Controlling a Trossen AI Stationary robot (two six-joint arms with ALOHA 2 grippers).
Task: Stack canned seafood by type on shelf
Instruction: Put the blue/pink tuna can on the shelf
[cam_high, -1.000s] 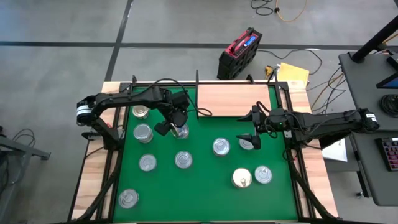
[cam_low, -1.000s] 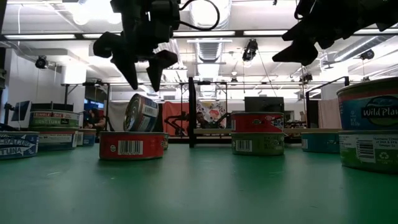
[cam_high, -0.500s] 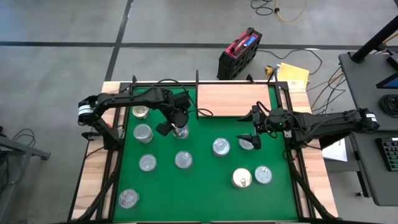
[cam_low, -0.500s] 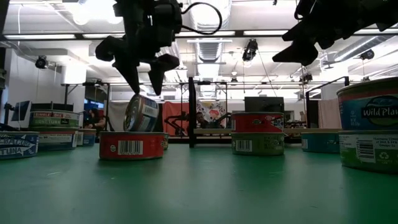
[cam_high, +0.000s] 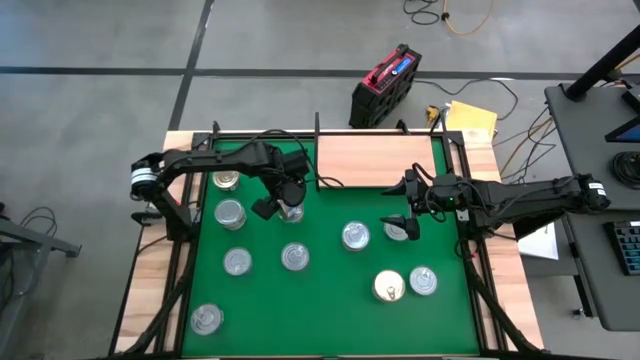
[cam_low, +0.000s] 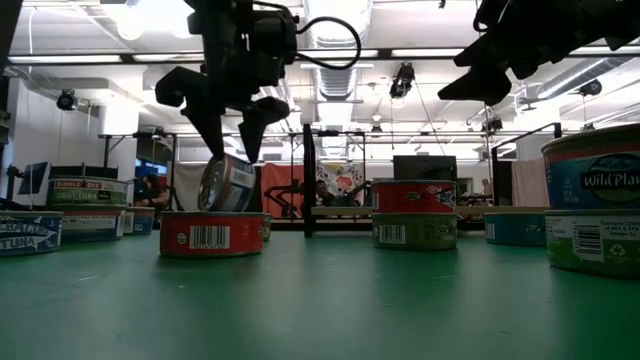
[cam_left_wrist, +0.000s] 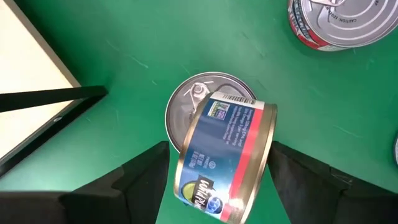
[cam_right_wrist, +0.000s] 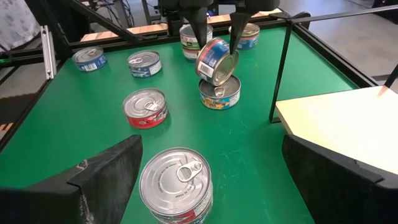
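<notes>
The tilted can (cam_left_wrist: 225, 155) leans on edge across the silvery lid of a second can (cam_left_wrist: 194, 109) on the green mat (cam_high: 330, 300), just off the shelf (cam_high: 375, 160) toward eight o'clock in the high view. To stack it well, I judge it should be tipped flat and centred on the lower lid before anything lets go, since a can resting on its rim could roll off (the pull-tab underneath will not help it settle). The left end effector (cam_low: 228, 128) hangs right over it, fingers part open either side of the can; whether the pads actually touch its sides I cannot tell. The right end effector (cam_high: 404, 209) waits wide open and empty above a can (cam_right_wrist: 176, 183) near three o'clock on the mat.
</notes>
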